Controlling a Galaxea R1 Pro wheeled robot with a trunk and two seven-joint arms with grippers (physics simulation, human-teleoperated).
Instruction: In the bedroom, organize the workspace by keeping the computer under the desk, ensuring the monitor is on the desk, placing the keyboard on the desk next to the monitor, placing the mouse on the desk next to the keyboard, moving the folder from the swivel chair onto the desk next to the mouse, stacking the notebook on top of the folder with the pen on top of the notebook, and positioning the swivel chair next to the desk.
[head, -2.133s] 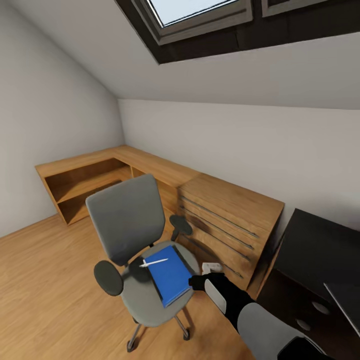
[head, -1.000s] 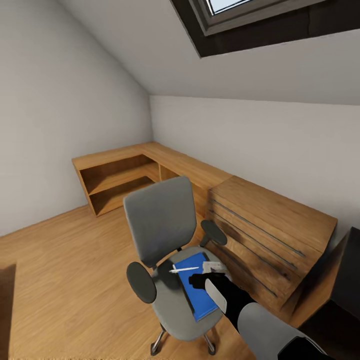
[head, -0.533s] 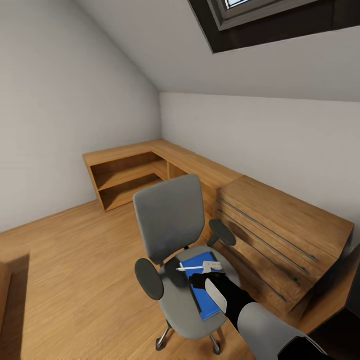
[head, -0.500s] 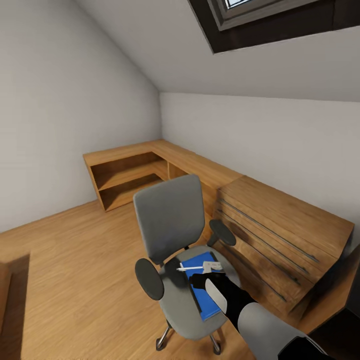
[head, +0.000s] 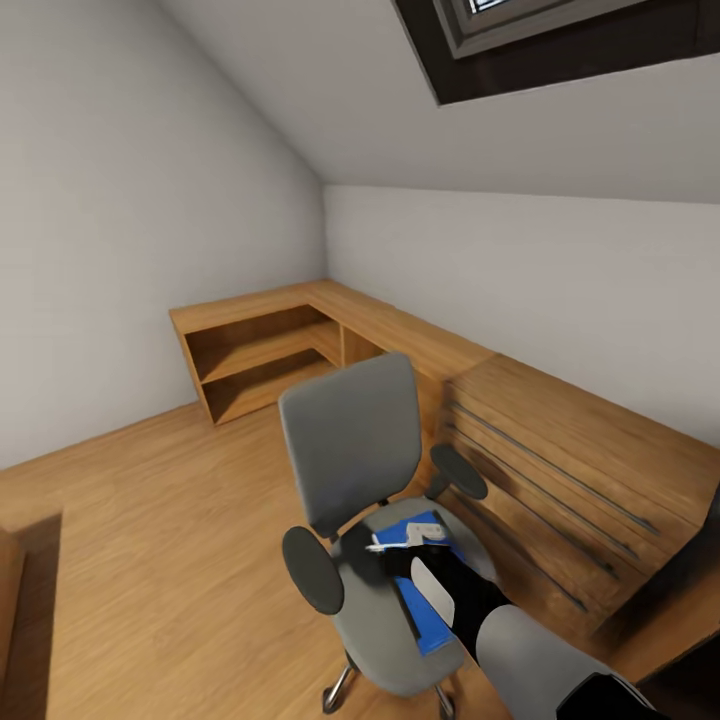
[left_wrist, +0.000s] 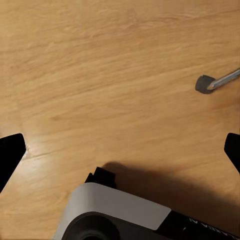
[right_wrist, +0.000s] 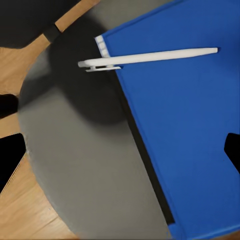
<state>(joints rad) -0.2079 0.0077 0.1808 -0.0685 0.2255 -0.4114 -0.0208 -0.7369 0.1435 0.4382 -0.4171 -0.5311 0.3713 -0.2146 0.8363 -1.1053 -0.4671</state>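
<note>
A grey swivel chair (head: 352, 440) stands on the wooden floor in the head view. A blue folder (right_wrist: 185, 130) lies on its seat (right_wrist: 75, 165), with a white pen (right_wrist: 150, 57) across its top. A dark edge shows along the folder. My right gripper (head: 396, 560) hovers open just above the pen (head: 392, 543) and folder (head: 431, 626), its fingertips (right_wrist: 10, 155) spread wide and empty. My left gripper (left_wrist: 120, 150) hangs open over bare floor, near a chair caster (left_wrist: 204, 84).
A wooden drawer unit (head: 580, 470) stands right of the chair against the wall. A low wooden corner shelf (head: 255, 350) runs along the far walls. A dark piece of furniture (head: 712, 525) shows at the right edge. Open floor (head: 150, 520) lies left of the chair.
The camera has swung left and closer, so the chair sits further right in view. My right gripper now hangs over the pen and folder instead of beside the seat.
</note>
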